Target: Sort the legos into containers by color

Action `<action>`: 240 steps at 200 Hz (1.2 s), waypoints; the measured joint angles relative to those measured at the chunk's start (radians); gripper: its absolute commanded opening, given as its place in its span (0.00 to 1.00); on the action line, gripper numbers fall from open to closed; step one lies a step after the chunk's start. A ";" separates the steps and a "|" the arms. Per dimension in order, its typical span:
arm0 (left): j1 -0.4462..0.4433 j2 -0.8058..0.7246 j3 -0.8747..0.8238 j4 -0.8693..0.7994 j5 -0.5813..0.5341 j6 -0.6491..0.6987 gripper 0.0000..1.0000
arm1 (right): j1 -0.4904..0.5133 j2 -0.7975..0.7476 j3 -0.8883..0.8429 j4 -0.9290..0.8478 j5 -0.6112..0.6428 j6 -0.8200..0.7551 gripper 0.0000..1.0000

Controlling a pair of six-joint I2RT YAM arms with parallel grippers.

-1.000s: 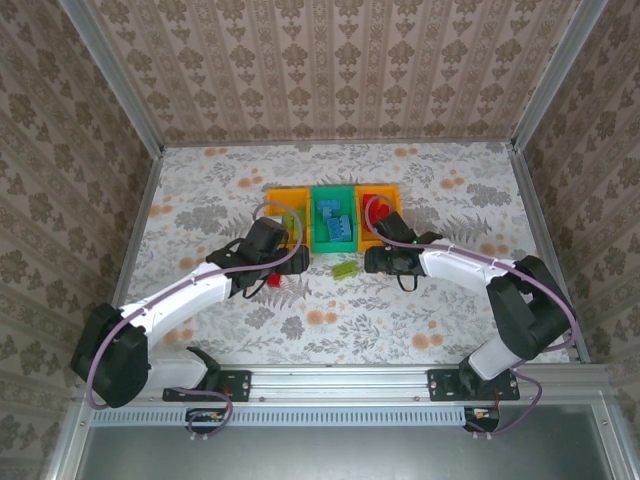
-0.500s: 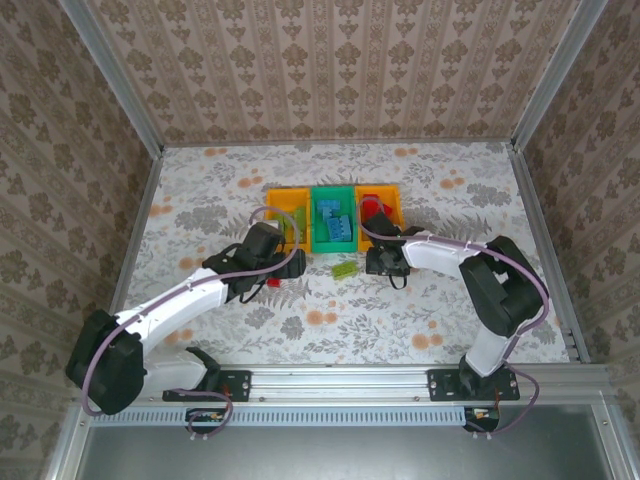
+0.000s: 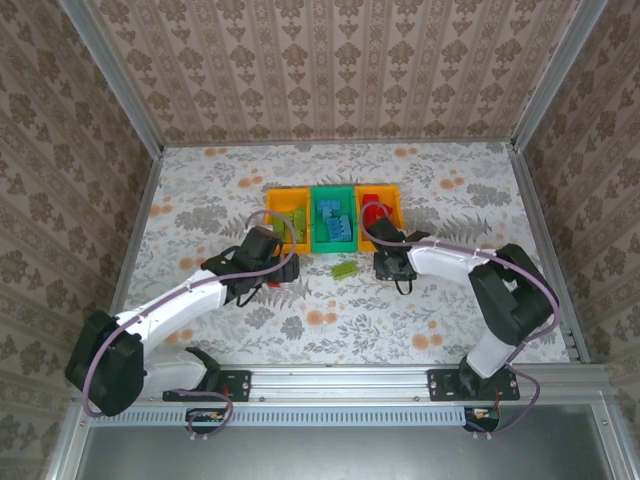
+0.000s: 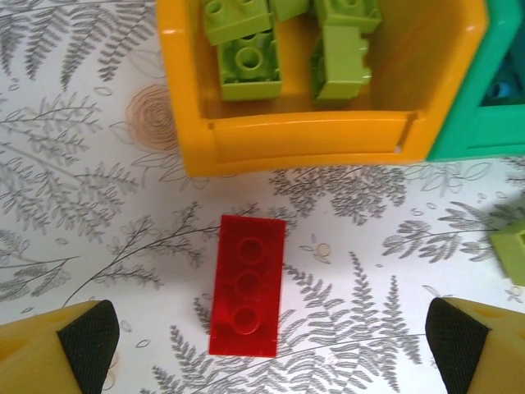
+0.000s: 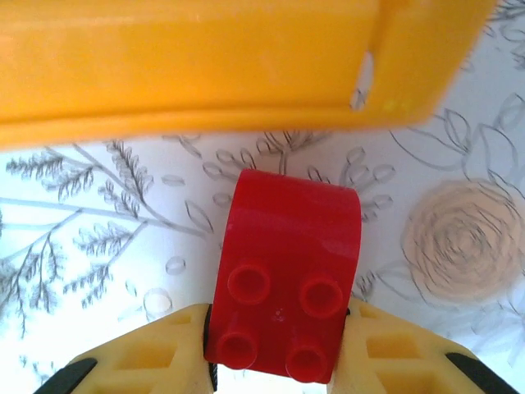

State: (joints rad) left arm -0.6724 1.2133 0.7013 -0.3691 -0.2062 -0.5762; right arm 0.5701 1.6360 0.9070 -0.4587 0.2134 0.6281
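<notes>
Pinching with the right gripper's (image 5: 279, 349) fingers (image 5: 156, 357) a red brick (image 5: 287, 263), studs up, by its smooth side walls, just short of the right orange bin (image 5: 205, 66) at 12 o'clock. Holding the left gripper's (image 4: 271, 336) pads (image 4: 82, 341) wide apart, gripping nothing, straddling a flat red plate (image 4: 246, 283) lying on the table at 6 o'clock from the left orange bin (image 4: 303, 144), with light green bricks (image 4: 250, 61) inside. Judging both red pieces light, rigid and slick; probably gripping best by closing across the plate's long edges, not its studs.
</notes>
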 measured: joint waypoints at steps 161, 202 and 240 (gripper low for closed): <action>0.006 0.183 -0.032 -0.086 -0.026 -0.040 1.00 | -0.132 0.126 0.364 -0.046 -0.004 -0.184 0.26; 0.006 0.225 0.002 -0.072 -0.022 -0.030 1.00 | -0.155 0.200 0.429 -0.045 -0.023 -0.214 0.36; 0.006 0.227 0.021 -0.050 -0.023 -0.021 0.98 | -0.166 0.219 0.461 -0.046 -0.041 -0.224 0.57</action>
State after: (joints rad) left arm -0.6659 1.4403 0.7223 -0.4187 -0.2287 -0.5968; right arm 0.4038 1.8549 1.3682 -0.5045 0.1726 0.4046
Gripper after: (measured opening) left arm 0.991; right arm 0.511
